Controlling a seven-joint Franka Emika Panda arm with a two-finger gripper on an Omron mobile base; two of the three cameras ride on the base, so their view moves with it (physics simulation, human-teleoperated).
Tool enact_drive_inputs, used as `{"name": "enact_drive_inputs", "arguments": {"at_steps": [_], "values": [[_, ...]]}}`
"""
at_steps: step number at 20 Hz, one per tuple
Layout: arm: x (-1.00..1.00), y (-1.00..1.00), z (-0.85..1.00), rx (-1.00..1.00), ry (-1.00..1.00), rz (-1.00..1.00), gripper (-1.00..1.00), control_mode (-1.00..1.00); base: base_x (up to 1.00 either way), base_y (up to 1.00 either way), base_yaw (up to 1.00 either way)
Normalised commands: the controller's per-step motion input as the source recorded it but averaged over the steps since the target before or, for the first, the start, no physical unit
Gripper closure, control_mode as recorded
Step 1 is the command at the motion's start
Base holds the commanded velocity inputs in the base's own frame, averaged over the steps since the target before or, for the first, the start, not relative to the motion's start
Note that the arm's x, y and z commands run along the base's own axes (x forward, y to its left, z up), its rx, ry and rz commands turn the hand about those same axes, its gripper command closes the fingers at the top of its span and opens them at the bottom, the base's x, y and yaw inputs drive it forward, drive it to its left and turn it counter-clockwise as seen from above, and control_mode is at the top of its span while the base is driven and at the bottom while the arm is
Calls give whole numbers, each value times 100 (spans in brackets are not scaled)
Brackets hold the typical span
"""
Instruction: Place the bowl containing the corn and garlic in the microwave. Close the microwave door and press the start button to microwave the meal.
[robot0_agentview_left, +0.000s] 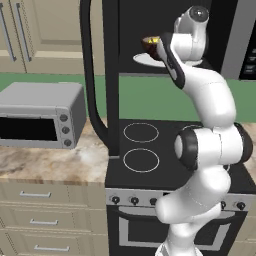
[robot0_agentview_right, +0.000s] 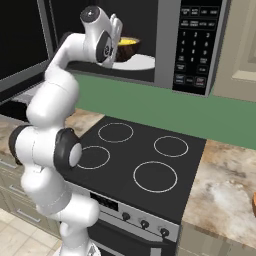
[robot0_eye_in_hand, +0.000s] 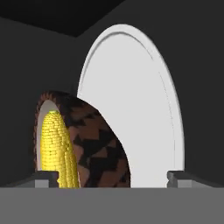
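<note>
Bowl (robot0_agentview_right: 127, 48) with corn (robot0_eye_in_hand: 56, 148) sits on the microwave (robot0_agentview_right: 167, 45) turntable (robot0_eye_in_hand: 135, 105); tool (robot0_eye_in_hand: 111, 177) spread, holding nothing. Door (robot0_agentview_left: 111, 75) stands open; closing and start remain.

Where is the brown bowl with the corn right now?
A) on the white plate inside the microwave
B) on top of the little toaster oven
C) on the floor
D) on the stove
A: the bowl with the corn sits on the white turntable inside the microwave, door open.
</note>
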Motion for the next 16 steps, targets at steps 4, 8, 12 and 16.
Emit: {"name": "enact_drive_inputs", "arguments": {"at_steps": [4, 8, 12, 16], "values": [[-92, 0, 31, -4, -5, 0, -100, -100, 0, 0, 0], [-100, 0, 37, -16, 4, 0, -100, -100, 0, 0, 0], [-100, 14, 19, -29, 12, 0, -100, -100, 0, 0, 0], [-100, 22, 13, -41, 15, 7, -100, -100, 0, 0, 0]]}}
